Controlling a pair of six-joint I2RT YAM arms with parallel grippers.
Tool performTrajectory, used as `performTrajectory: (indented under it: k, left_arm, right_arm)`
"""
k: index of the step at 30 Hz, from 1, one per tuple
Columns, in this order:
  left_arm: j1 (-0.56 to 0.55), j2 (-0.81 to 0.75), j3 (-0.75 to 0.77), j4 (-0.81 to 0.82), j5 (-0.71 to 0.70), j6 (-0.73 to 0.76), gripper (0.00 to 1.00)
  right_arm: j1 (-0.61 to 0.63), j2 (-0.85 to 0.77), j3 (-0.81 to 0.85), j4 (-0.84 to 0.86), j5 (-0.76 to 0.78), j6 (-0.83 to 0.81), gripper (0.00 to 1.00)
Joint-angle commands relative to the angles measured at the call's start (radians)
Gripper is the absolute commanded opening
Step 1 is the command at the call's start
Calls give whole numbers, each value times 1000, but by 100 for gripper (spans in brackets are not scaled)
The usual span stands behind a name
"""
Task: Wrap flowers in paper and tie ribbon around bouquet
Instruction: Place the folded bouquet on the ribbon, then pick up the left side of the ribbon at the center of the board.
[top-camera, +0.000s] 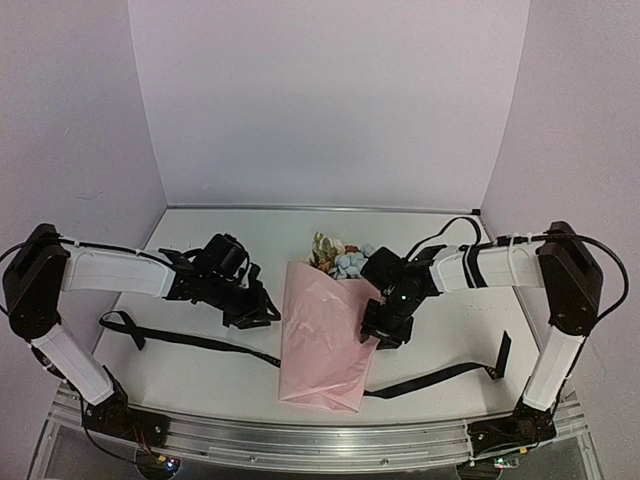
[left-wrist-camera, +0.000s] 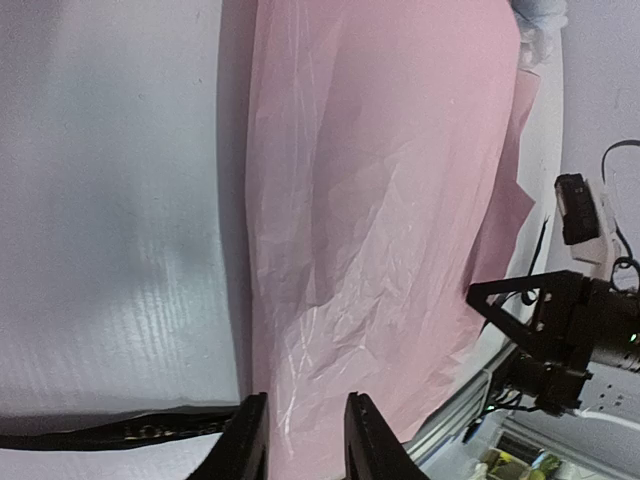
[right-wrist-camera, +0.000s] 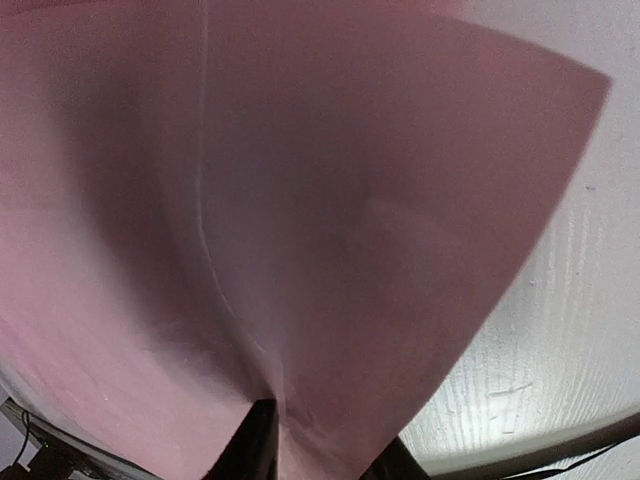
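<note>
The bouquet lies mid-table as a pink paper (top-camera: 325, 340) cone. Its flowers (top-camera: 340, 258), blue, cream and orange, poke out at the far end. The black ribbon (top-camera: 180, 338) runs across the table under the paper and comes out on the right (top-camera: 440, 378). My left gripper (top-camera: 262, 312) sits at the paper's left edge. In the left wrist view its jaws (left-wrist-camera: 305, 440) stand apart, with paper (left-wrist-camera: 380, 200) showing between them and ribbon (left-wrist-camera: 120, 432) beside them. My right gripper (top-camera: 385, 325) rests on the paper's right side. Its jaws (right-wrist-camera: 325, 450) are parted, with a paper (right-wrist-camera: 300, 200) fold rising between them.
White walls close in the table at the back and both sides. The aluminium rail (top-camera: 320, 440) with the arm bases runs along the near edge. The ribbon's left end curls in a loop (top-camera: 125, 325). My right gripper (left-wrist-camera: 560, 330) shows in the left wrist view beyond the paper.
</note>
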Motion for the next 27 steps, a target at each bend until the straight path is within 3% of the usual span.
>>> performTrajectory:
  k: [1, 5, 14, 22, 27]
  left_arm:
    - [0, -156, -48, -20, -206, -86, 39]
    - [13, -265, -121, -106, -364, -213, 57]
    - [70, -440, -222, -447, -596, -542, 67]
    - [266, -466, -291, -459, -587, -529, 70]
    - [364, -353, -273, -439, -544, -494, 68]
  right_arm:
    - [-4, -156, -27, -88, 112, -65, 57]
    - [-11, -301, -124, -162, 199, -66, 72]
    - [-32, -606, -396, -273, 367, 42, 88]
    - [-38, -794, -586, -293, 456, 168, 90]
    - [-43, -877, -651, -324, 528, 195, 93]
